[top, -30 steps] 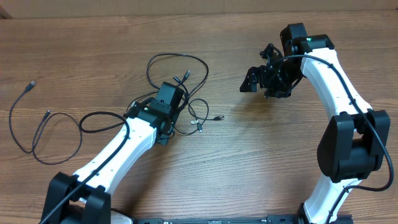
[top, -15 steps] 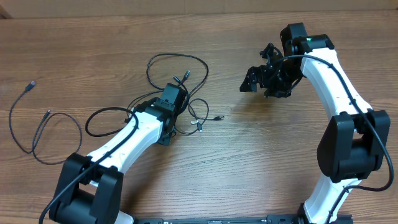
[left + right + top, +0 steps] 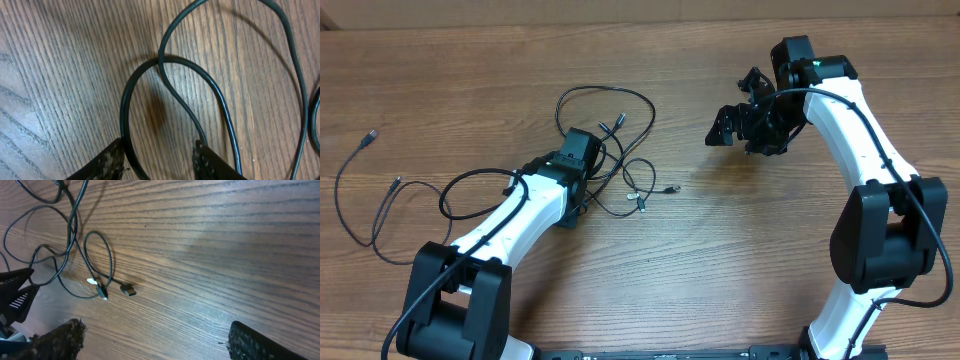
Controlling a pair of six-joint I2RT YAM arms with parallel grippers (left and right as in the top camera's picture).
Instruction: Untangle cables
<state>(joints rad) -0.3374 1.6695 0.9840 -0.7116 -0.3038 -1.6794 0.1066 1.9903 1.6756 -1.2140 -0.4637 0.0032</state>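
A tangle of thin black cables (image 3: 638, 196) with small silver-tipped plugs lies left of the table's middle. It also shows in the right wrist view (image 3: 75, 235), with a plug end (image 3: 128, 290) beside it. My left gripper (image 3: 582, 150) is low over the tangle's left side. In the left wrist view it is open (image 3: 159, 150), and cable loops (image 3: 172, 95) run on the wood between and past its fingers. One more loose cable (image 3: 367, 139) lies apart at the far left. My right gripper (image 3: 740, 125) is raised at the back right, wide open and empty (image 3: 155, 335).
The wooden table (image 3: 740, 260) carries only the cables. The right arm (image 3: 850, 130) stands along the right side. The left arm (image 3: 510, 230) reaches in from the front left.
My left gripper has shifted a little to the left and back over the tangle. The right arm has not moved.
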